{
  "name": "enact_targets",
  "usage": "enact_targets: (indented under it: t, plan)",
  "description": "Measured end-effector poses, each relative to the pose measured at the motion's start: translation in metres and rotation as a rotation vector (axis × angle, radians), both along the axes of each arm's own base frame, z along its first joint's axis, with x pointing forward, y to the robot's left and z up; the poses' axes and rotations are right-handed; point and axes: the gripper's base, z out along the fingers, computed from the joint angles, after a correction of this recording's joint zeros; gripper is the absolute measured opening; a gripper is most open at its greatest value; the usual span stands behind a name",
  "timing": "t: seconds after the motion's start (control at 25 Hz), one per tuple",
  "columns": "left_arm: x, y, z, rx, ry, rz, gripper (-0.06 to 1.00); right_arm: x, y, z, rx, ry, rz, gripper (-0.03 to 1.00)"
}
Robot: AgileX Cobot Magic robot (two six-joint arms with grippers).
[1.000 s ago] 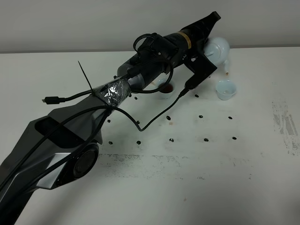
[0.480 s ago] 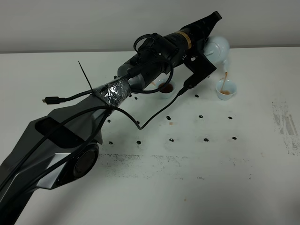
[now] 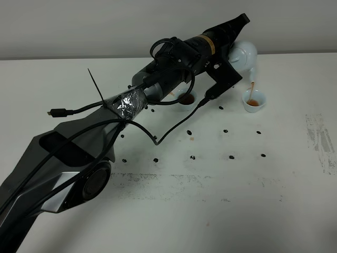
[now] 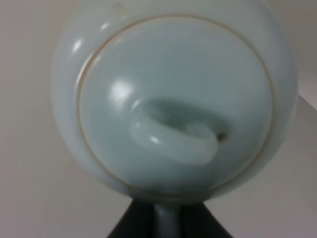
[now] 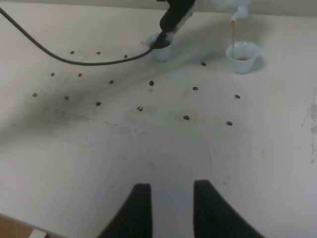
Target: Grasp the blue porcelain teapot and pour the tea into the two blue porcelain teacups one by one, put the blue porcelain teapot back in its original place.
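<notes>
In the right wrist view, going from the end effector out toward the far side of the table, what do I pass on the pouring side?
Right end effector → bare table with black dots → teacup being filled → tea stream → teapot spout.

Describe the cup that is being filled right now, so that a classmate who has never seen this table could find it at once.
Start at the pale blue teapot held tilted at the far side of the white table. Follow the thin brown stream falling from its spout to the small blue cup below. Unlike the other cup, which sits half hidden under the arm, this one stands in the open.
</notes>
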Motion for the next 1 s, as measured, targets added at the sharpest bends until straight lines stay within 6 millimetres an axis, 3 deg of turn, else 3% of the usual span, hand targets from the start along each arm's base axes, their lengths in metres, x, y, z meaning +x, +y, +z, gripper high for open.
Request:
enact_targets:
  t: [1.0]
  plan:
    - [0.0008,-0.0007,0.0025,0.008,-0.04,-0.013,0.09,0.0,0.0,0.0,0.0,0.0,0.0,0.24]
